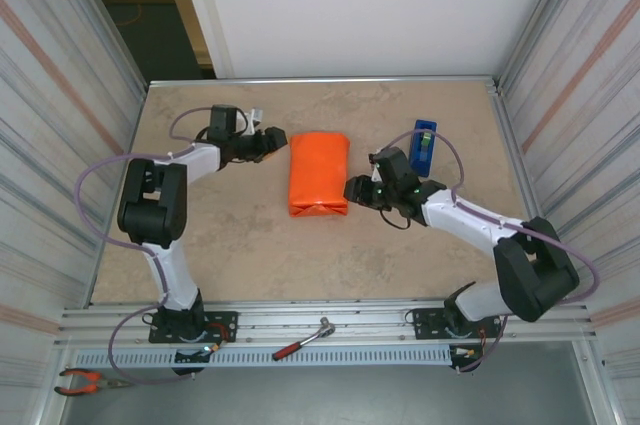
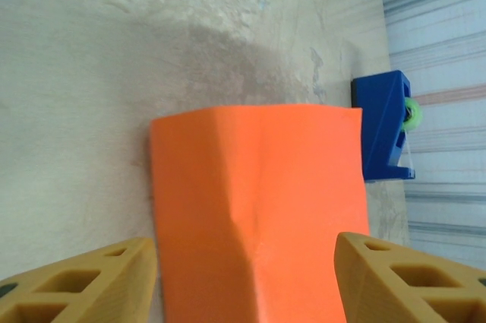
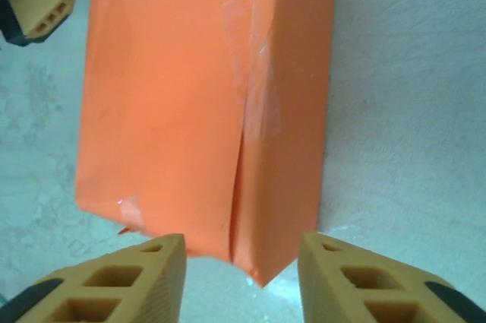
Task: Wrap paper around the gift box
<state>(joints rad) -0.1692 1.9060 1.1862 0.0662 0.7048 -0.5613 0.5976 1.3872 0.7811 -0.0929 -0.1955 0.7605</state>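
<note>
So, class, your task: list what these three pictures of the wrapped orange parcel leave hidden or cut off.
- The gift box: every view, wrapped inside the paper.
- The paper's edge nearest the camera: left wrist view, cut off by the bottom edge.
- Its far edge: right wrist view, cut off by the top edge.
- The tape dispenser: top external view, roll too small.

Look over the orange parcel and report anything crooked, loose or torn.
The paper is loosely wrapped. Below the clear tape the seam gapes open toward the parcel's end, and the left wrist view shows its surface buckled along a crease.
</note>
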